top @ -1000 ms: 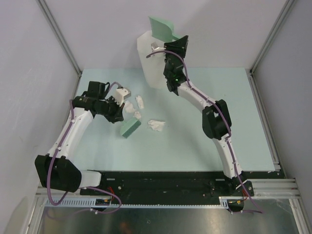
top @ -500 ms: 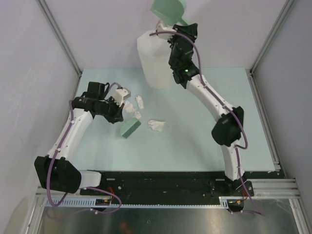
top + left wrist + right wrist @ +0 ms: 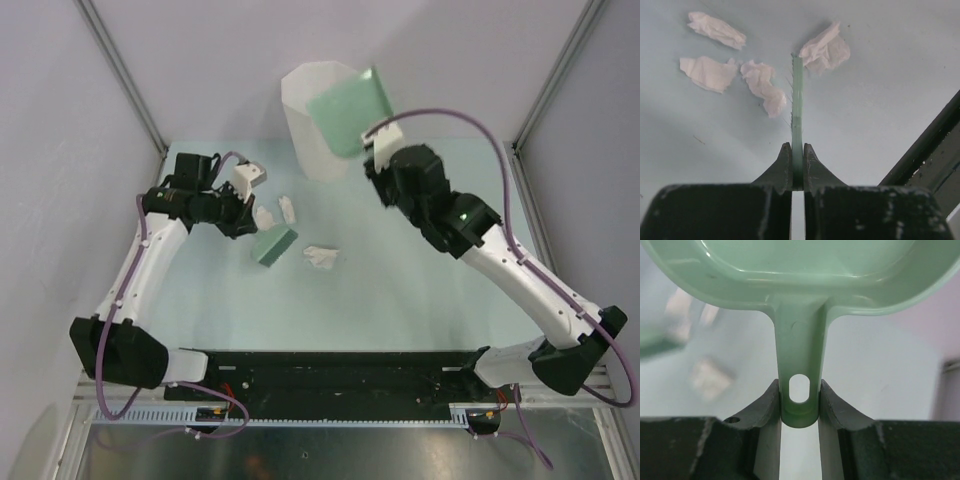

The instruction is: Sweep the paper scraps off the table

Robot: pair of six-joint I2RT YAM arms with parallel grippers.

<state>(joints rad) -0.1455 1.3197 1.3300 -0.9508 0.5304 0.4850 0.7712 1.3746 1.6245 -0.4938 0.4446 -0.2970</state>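
Note:
Several crumpled white paper scraps lie on the pale green table: three by the left gripper and one further right. My left gripper is shut on a small green brush, which is held above them. In the left wrist view the gripper holds the brush edge-on, with three scraps on its left and one on its right. My right gripper is shut on the handle of the green dustpan, held in the air in front of the bin.
A tall white faceted bin stands at the table's far edge, behind the dustpan. Grey walls and metal posts enclose the table. A black rail runs along the near edge and shows in the left wrist view.
My right arm has drawn the dustpan back from above the bin, towards the near side. My left gripper and the brush shifted slightly towards the bin.

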